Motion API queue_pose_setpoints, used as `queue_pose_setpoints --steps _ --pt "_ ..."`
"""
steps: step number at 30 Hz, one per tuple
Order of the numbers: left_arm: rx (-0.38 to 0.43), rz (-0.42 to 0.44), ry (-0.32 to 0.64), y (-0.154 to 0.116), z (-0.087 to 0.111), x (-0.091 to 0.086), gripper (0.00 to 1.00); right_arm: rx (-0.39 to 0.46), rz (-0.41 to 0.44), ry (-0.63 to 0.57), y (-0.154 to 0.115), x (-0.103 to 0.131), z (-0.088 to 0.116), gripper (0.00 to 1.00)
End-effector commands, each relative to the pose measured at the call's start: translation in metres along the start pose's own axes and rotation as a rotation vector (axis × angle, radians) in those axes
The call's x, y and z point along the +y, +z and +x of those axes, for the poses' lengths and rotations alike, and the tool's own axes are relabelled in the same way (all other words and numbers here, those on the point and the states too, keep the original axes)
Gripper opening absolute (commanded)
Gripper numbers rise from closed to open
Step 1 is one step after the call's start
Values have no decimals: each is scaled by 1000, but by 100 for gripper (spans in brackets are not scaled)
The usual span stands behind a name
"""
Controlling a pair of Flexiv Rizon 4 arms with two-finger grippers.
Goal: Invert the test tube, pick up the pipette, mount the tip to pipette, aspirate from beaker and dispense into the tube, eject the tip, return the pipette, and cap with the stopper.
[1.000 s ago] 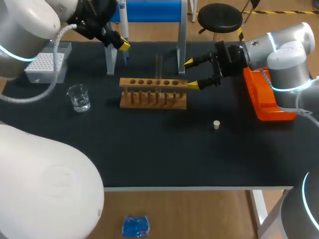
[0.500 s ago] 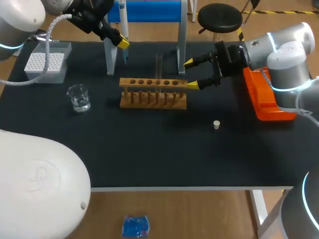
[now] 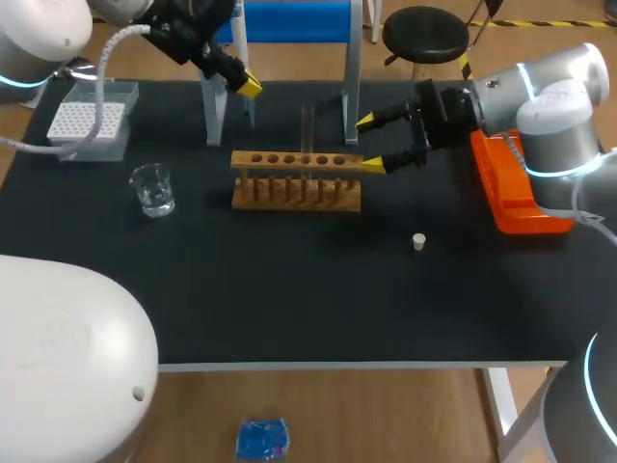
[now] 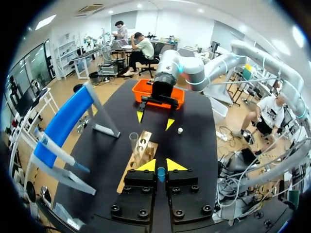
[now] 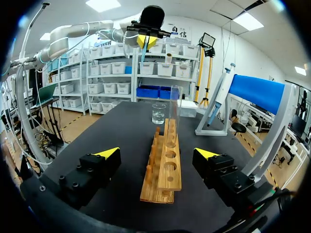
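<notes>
The tip box (image 3: 89, 125) sits at the far left of the tabletop (image 3: 289, 299), with the beaker (image 3: 152, 188) near it. The left claw (image 3: 246, 87) hangs over the rear edge beside the stand (image 3: 289, 19), closed on a slim blue piece (image 4: 161, 174). The pipette (image 5: 219, 97) rests on the stand. The test tube (image 3: 307, 130) stands upright in the wooden rack (image 3: 294, 178). The right claw (image 3: 369, 145) is spread wide, with the rack's end between its fingers. The stopper (image 3: 418, 241) lies apart on the tabletop.
</notes>
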State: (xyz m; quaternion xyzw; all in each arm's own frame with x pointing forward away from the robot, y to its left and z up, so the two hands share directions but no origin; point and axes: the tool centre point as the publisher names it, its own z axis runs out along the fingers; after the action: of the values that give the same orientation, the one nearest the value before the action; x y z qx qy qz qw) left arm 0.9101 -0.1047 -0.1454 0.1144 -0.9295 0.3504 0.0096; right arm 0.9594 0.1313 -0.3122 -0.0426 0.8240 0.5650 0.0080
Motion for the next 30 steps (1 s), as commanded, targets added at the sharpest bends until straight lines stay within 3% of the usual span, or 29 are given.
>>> queue_pose_setpoints --steps 1,8,17,30 --pt "26 -18 9 10 -5 -10 0 4 2 0 -1 0 -1 100" --pt "3 -19 22 15 3 -11 0 4 2 0 -1 0 -1 100" --pt "-94 -9 63 14 18 -16 0 4 2 0 -1 0 -1 100" --pt "-105 11 80 19 28 -18 0 4 2 0 -1 0 -1 100"
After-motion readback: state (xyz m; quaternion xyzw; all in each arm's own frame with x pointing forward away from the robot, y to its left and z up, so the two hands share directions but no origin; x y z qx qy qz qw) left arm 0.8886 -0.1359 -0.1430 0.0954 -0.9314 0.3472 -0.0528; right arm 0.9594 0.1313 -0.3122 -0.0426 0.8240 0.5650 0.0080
